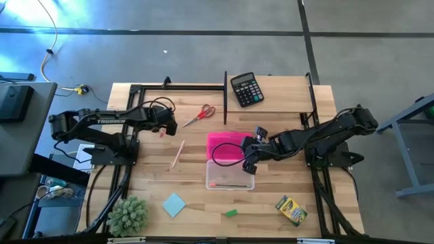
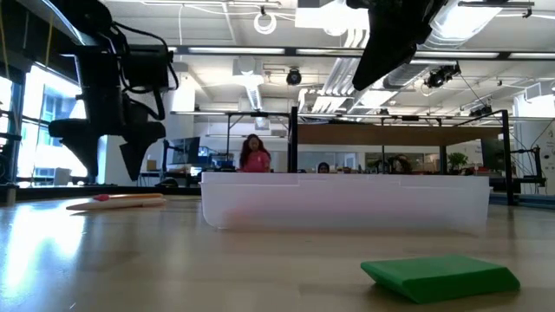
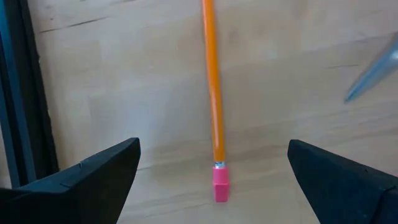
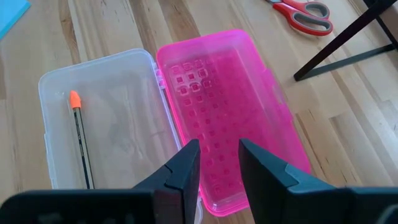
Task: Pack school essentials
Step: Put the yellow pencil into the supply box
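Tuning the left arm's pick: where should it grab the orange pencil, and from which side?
Grip the orange pencil mid-shaft, coming straight down from above. It lies flat on the bare table, thin and round, so only a top pinch across its width fits. The open left tool already straddles the pink eraser end; shifting along the shaft would probably balance better.

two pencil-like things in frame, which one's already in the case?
The dark pencil with the orange tip, lying in the clear half of the open case. The orange pencil with the pink eraser lies on the table, between the left gripper's open fingers.
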You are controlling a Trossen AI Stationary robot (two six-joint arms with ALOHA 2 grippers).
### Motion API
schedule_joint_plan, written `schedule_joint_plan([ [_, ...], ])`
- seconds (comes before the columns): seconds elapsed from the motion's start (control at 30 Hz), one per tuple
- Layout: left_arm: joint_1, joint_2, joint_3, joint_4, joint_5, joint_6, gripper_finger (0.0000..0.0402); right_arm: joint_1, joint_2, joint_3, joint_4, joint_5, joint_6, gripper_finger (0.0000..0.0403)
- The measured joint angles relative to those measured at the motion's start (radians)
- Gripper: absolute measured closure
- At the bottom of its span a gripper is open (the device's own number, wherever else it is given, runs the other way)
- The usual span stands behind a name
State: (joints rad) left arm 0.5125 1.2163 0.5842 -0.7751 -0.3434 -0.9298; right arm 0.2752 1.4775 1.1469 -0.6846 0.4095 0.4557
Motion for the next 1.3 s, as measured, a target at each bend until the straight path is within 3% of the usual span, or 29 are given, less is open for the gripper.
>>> schedule_joint_plan([
  [0.57,0.001,0.135,0.000,0.078,0.004,-0.014,0.0005,0.000,0.000,0.000,-0.020,0.000,0.000,0.0299],
  [1.3,0.024,0.197,0.002,0.096,0.047,-0.011,0.0093,0.000,0.001,0.000,-0.034,-0.001,0.000,0.0299],
])
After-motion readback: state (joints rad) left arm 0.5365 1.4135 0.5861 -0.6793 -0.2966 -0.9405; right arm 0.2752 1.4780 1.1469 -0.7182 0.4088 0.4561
